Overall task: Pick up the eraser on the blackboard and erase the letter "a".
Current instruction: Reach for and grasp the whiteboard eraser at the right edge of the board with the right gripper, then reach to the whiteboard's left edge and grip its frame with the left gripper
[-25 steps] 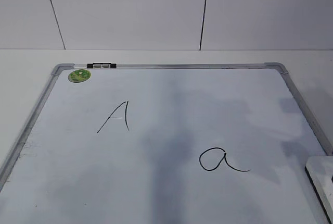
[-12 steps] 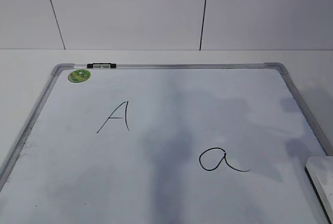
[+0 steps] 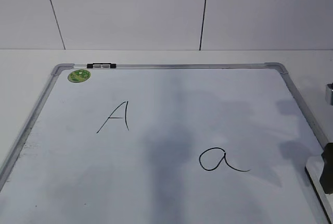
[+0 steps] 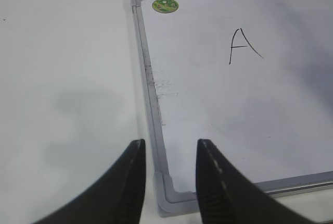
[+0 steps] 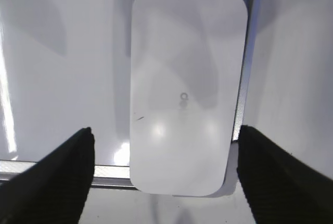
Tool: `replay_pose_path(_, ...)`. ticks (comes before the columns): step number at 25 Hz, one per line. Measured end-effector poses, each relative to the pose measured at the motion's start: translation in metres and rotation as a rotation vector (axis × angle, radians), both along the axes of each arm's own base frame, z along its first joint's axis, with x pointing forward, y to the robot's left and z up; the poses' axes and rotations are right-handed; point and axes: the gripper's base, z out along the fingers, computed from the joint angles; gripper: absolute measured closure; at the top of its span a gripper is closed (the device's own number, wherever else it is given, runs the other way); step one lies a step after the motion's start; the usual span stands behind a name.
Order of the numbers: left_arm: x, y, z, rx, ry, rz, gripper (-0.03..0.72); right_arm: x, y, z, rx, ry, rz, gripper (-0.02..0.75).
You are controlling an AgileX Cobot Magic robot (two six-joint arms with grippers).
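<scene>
Matte black tapered fingers point(image 4: 132, 182) on both grippers

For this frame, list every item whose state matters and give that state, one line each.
eraser: lying flat on the board's corner, not gripped.
right end effector: open, fingers either side of the eraser, apart from it.
left end effector: open, empty, over the board's corner.
letter "a": intact, unerased.
capital "A": intact.
blackboard: flat on the table, faint smudges.
</scene>
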Motion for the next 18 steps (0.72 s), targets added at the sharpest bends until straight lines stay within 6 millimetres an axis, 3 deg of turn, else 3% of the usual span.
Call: replay_pose_path(18,0.000,0.000,0.000,-0.001,0.000,0.000,0.435,0.011,-0.001,-0.019,-0.040,0.050,-0.019,0.064)
